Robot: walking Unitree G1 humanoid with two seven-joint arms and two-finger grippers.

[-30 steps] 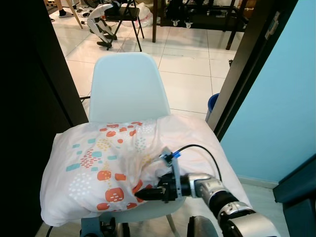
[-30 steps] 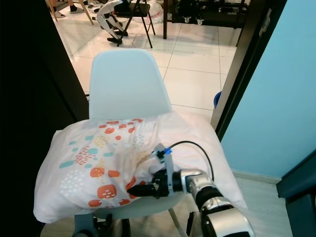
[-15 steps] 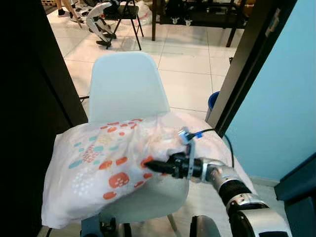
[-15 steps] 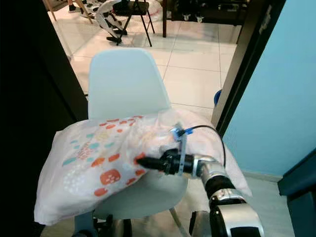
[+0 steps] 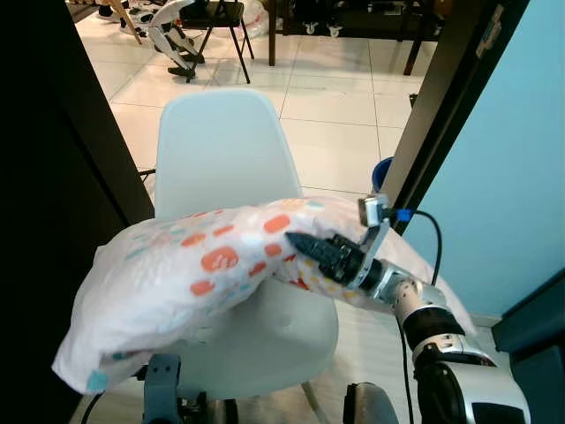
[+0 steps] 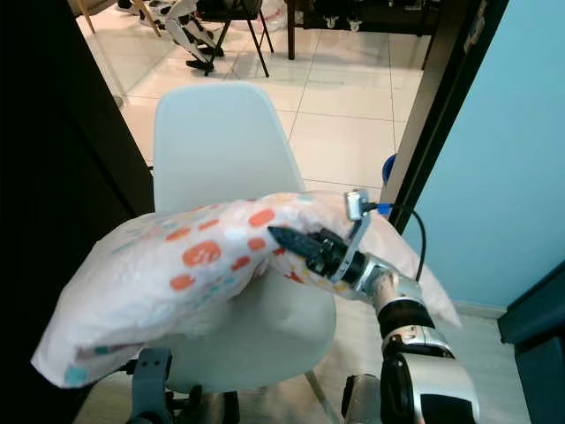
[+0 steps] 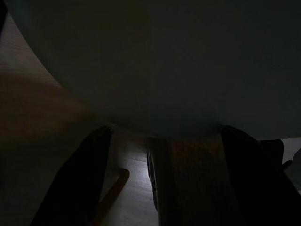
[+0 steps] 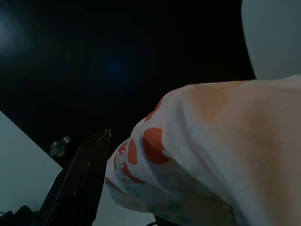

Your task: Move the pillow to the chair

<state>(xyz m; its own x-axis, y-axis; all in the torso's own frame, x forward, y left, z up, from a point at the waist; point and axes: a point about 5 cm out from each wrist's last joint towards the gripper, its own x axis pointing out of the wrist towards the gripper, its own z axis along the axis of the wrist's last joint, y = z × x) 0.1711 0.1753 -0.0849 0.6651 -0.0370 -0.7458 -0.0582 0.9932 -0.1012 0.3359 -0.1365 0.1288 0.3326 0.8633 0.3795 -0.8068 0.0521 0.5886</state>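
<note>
Now the right pincer, clamped on a fold of the pillow, has raised that side off the white chair it lay flat on a second ago, so it droops leftward, apparently being resettled.
</note>
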